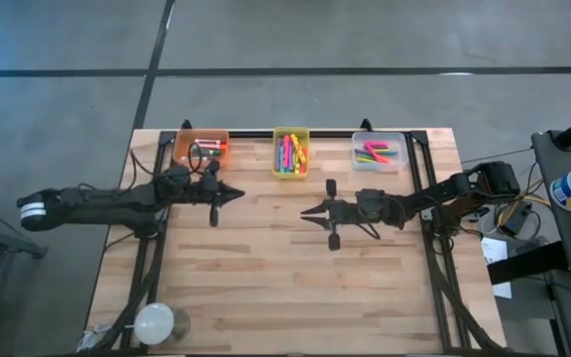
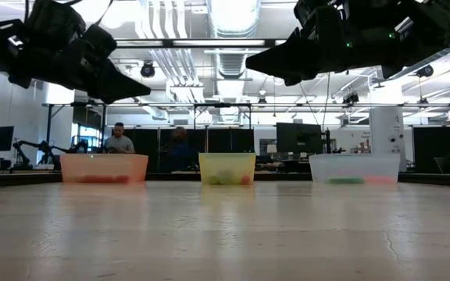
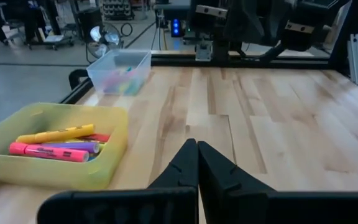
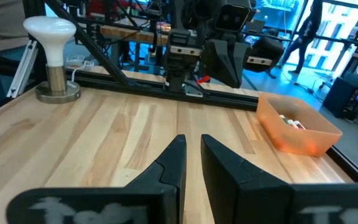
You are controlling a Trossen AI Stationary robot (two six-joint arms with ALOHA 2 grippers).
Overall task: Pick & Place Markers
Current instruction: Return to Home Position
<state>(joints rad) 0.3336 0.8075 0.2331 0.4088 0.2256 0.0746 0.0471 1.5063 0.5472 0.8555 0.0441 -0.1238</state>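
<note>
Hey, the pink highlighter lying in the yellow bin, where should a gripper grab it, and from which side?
Grip the pink highlighter at mid-barrel, coming straight down from above, because the walls of the yellow bin block a sideways approach. It lies flat on top of the pile, so pinch it across the barrel. The purple marker lies close alongside, so clearance on that side looks tight.

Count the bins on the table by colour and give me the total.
Orange bin: 1
Yellow bin: 1
Clear bin: 1
Total: 3
All three hold markers; there are too many packed together to count.
</note>
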